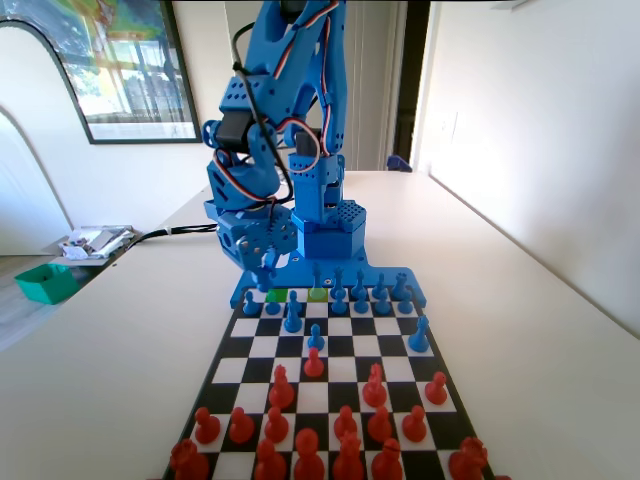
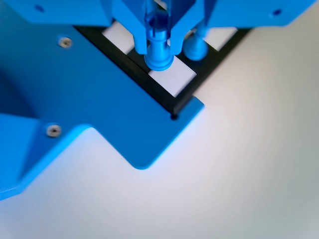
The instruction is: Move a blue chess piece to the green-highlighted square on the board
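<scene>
White walls, a framed picture (image 1: pixel 125 65) at upper left and a dark doorway (image 1: pixel 412 80) are recorded behind a broad, smooth white tabletop (image 1: pixel 540 300) in the fixed view; a green tray (image 1: pixel 45 282) and loose papers (image 1: pixel 95 241) are seen at the far left edge. The board (image 1: pixel 330 375), flat and chequered in black and white, is laid lengthwise on the tabletop and is joined at its far end to a blue base plate (image 1: pixel 410 285) of smooth plastic; two green squares (image 1: pixel 297 295) are marked in its far row. Rounded red pieces (image 1: pixel 345 430) are massed at the near end, with one red piece (image 1: pixel 314 363) advanced to the middle files, touching or just short of a blue pawn (image 1: pixel 316 338); blue pieces (image 1: pixel 370 295) are ranked along the far rows, with one (image 1: pixel 420 335) standing forward at the right. The end effector (image 1: pixel 265 272) is lowered at the far left corner of the board in the fixed view; in the wrist view the end effector (image 2: pixel 158 47) is seen clamped on a blue piece (image 2: pixel 159 52), its jaws pressed to either side of the stem, the round base hanging just above a white corner square (image 2: pixel 172 79). Another blue piece (image 2: pixel 196 47) stands just beside it, to the right. No writing or brand mark can be read in either view.
</scene>
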### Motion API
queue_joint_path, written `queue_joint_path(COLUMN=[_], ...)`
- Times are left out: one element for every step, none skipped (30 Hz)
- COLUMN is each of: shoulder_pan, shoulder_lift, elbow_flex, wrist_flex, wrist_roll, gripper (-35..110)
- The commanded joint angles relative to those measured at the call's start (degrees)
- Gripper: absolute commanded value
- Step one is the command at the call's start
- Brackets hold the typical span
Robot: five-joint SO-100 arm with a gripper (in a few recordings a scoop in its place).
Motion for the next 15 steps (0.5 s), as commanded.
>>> queue_joint_path(shoulder_pan=[-3.3, -4.5, -5.4, -6.4, -7.3, -8.1, -9.0, -9.8, -10.6, -11.4, -12.1, -12.7, -13.4, -13.8, -14.2], shoulder_lift=[5.2, 5.7, 6.1, 6.5, 6.9, 7.3, 7.6, 7.8, 8.0, 8.1, 8.1, 8.1, 8.1, 8.1, 8.1], elbow_flex=[-2.0, -1.2, -0.4, 0.7, 1.7, 2.7, 3.5, 4.0, 4.6, 4.9, 5.3, 5.7, 6.0, 6.2, 6.5], wrist_flex=[5.8, 5.8, 5.4, 4.9, 4.3, 3.4, 2.8, 2.4, 2.0, 1.8, 1.6, 1.0, 0.4, 0.0, -0.4], wrist_roll=[-13.0, -11.5, -10.3, -9.2, -8.2, -7.4, -6.3, -5.4, -4.5, -3.8, -3.0, -2.2, -1.6, -1.1, -0.8], gripper=[1, 1, 1, 1, 1, 1, 1, 1, 1, 1, 1, 1, 1, 1, 1])
